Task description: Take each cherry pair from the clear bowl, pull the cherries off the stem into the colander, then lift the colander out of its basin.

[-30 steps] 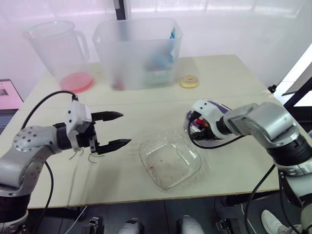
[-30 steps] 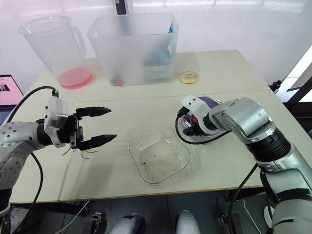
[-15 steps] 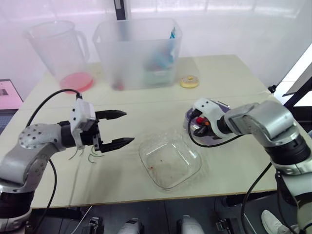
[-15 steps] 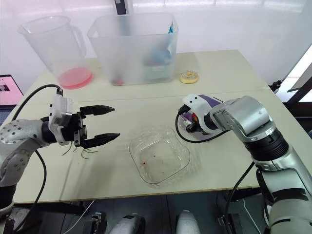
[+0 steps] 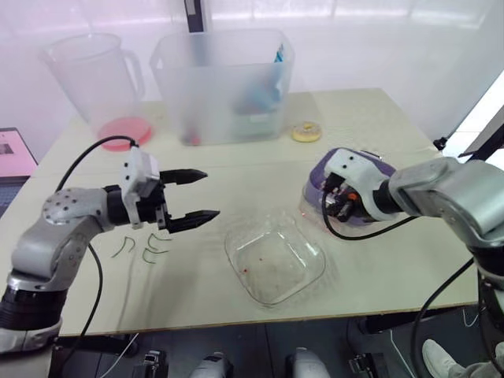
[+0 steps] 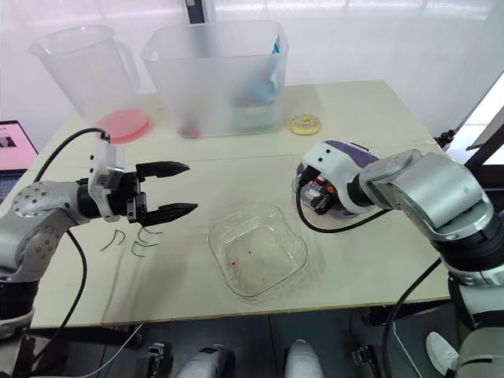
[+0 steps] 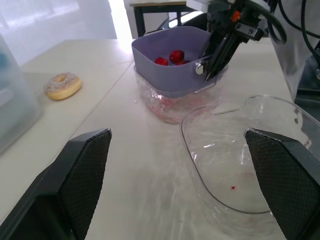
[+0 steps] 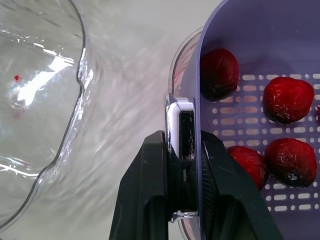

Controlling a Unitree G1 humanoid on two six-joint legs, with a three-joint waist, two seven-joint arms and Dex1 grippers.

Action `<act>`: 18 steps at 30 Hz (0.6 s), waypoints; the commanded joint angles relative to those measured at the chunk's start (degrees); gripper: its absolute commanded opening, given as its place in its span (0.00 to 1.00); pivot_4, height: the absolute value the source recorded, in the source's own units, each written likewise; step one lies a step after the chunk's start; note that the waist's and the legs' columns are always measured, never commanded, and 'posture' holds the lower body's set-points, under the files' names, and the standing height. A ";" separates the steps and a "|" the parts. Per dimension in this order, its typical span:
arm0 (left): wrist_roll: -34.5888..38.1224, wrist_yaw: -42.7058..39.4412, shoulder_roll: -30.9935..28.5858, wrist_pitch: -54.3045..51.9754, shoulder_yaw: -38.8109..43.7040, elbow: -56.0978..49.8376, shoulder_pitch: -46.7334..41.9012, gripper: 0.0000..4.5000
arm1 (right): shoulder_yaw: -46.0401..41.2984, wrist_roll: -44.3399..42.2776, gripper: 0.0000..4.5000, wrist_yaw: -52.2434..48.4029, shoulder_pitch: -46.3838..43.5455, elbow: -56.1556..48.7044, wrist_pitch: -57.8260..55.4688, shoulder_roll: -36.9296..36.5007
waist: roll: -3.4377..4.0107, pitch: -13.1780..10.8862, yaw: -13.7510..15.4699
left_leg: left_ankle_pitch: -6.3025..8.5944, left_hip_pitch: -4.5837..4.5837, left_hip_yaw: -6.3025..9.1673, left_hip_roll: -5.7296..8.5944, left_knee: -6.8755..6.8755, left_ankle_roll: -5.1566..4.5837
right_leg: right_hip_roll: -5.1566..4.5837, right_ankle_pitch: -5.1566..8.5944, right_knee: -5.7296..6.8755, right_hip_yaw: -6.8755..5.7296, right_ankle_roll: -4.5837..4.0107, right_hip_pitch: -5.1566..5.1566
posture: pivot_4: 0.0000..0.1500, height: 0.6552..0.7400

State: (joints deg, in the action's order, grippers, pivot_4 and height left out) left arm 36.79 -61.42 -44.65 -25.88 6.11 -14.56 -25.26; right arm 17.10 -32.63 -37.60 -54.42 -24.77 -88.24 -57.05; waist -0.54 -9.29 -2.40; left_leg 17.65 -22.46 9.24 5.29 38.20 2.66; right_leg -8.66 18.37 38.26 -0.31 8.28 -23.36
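The bare stems [image 5: 146, 248] are lying exposed on the table, since the left gripper [image 5: 209, 194], its claw gaping wide and empty, is drifting off them toward the clear bowl [image 5: 276, 264]. The bowl is sitting empty but for juice specks, so the stripping looks finished. The right gripper [image 8: 182, 145] is pinching the colander [image 7: 170, 70] by its wall. More purple is showing above the basin [image 7: 170, 105] than a second ago, so the lift is apparently starting, with the cherries [image 8: 287, 100] riding inside.
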 commanded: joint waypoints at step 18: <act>-1.12 -1.21 0.49 -1.02 -1.19 1.57 -2.14 1.00 | -2.39 0.56 0.05 -4.09 -2.43 -0.87 3.41 -5.09 | 0.00 0.00 0.06 | 0.00 0.00 0.00 0.00 0.00 0.00 | 0.00 0.00 0.00 0.00 0.00 0.00 | 1.00 1.00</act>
State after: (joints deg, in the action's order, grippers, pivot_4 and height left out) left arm 35.48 -62.80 -44.16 -27.05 4.02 -12.28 -26.61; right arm 16.51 -32.68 -41.35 -55.08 -24.74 -85.71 -60.93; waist -0.54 -9.29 -2.34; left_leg 17.65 -22.46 9.24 5.29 38.20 2.66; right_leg -8.66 18.37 38.26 -0.30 8.28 -23.36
